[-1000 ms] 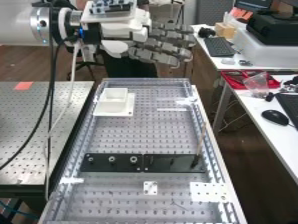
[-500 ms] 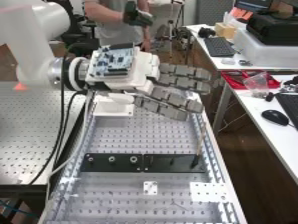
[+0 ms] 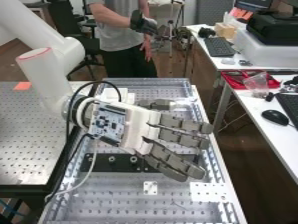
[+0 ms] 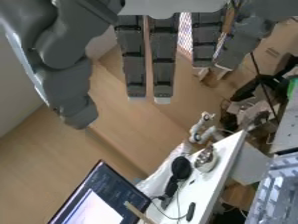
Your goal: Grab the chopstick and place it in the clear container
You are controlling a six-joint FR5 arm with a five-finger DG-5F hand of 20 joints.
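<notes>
My hand (image 3: 138, 129) is over the middle of the bench in the high view, fingers open and spread toward the bench's right rail, above the black plate (image 3: 100, 162). In the wrist view the hand (image 4: 163, 62) has straight fingers with nothing held between them. A thin tan stick, apparently the chopstick (image 4: 137, 212), has its end in front of a laptop there. From above, the hand covers the spot around the plate's right end. Behind the wrist, the pale container (image 3: 126, 94) at the bench's far left is largely covered; how clear its walls are I cannot tell.
Metal rails (image 3: 216, 167) edge the perforated bench. White flat pieces (image 3: 209, 192) lie on its near part. Another perforated table (image 3: 30, 135) stands left, and a white desk (image 3: 256, 112) with a keyboard and mouse is at the right. Cables hang by the wrist.
The arm has swung in from the upper left, and the hand has come down and nearer over the bench, now covering the upright chopstick and much of the black plate. Its fingers remain extended.
</notes>
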